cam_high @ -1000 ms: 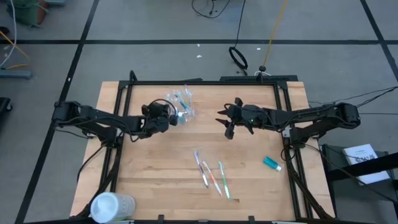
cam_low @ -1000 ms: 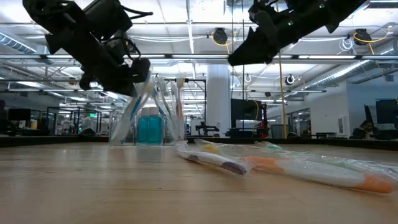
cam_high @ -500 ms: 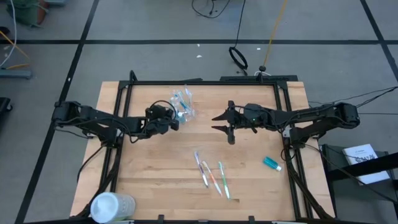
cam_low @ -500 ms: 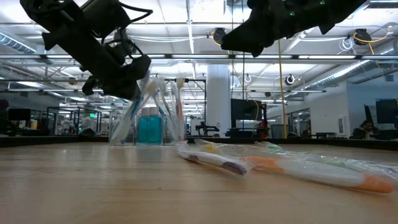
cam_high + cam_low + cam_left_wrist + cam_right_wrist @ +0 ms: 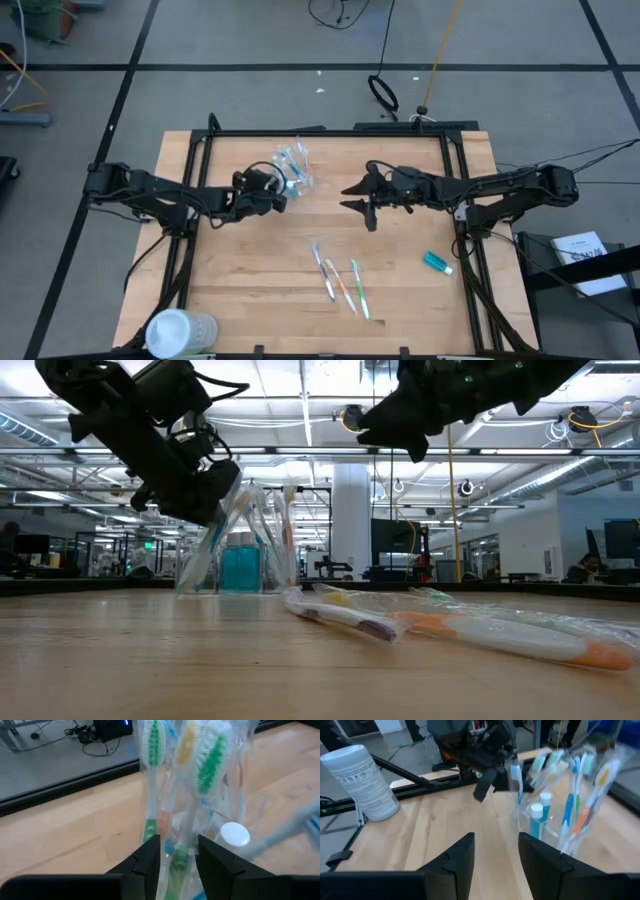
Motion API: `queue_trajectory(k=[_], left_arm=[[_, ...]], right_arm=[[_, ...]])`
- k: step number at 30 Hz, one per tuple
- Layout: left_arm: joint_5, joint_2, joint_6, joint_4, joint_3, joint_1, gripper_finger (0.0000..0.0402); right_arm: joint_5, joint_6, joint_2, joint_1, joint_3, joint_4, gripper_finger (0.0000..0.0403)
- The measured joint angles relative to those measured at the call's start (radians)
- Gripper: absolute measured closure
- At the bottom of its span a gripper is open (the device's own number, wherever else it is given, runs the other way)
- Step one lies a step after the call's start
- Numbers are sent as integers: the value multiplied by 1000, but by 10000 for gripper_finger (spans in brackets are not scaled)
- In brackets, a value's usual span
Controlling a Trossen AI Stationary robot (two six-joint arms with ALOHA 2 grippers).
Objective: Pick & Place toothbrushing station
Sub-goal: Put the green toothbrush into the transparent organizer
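The clear cup [image 5: 293, 168] stands upright at the table's far middle. It holds several wrapped toothbrushes [image 5: 210, 760] and white-capped teal toothpaste tubes [image 5: 536, 822]. My left gripper [image 5: 280, 190] hangs at the cup's near-left side, open, its fingers on either side of a wrapped green toothbrush [image 5: 176, 862] in the cup. My right gripper [image 5: 357, 195] hovers open to the cup's right, high above the table [image 5: 385, 425], with nothing between its fingers. Three wrapped toothbrushes [image 5: 340, 285] lie flat on the table's near middle. My left gripper has a finger [image 5: 150, 857] on each side of the wrapped green toothbrush's handle [image 5: 175, 855], coming slanted downward from the table's left. I cannot tell whether the fingers touch the wrapper. The toothbrush stands in the cup.
A teal toothpaste tube [image 5: 437, 262] lies near the table's right edge. A white cylindrical container [image 5: 180, 332] stands at the near left corner. A black frame [image 5: 330, 131] runs round the tabletop. Bare wood lies between the cup and the loose toothbrushes.
My left gripper has opened beside the cup and turned a little at the wrist, staying where it was. My right gripper has rolled and tipped its fingers up from slanting downward to nearly level, staying open in place.
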Motion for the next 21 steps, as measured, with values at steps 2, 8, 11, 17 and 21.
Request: queue_trajectory(k=[2, 8, 11, 17, 21], left_arm=[[5, 0, -3, 0, 0, 9, 276], [6, 0, 8, 0, 0, 37, 249], [33, 0, 17, 0, 0, 53, 220], [19, -44, 89, -6, 0, 60, 177], [22, -129, 90, -59, 0, 60, 172]], right_arm=[[1, 37, 0, 6, 0, -21, 257], [0, 64, 0, 33, 0, -59, 257], [1, 67, 0, 33, 0, -48, 257], [4, -40, 0, 32, -6, -52, 257], [2, -175, 1, 32, -77, -12, 257]])
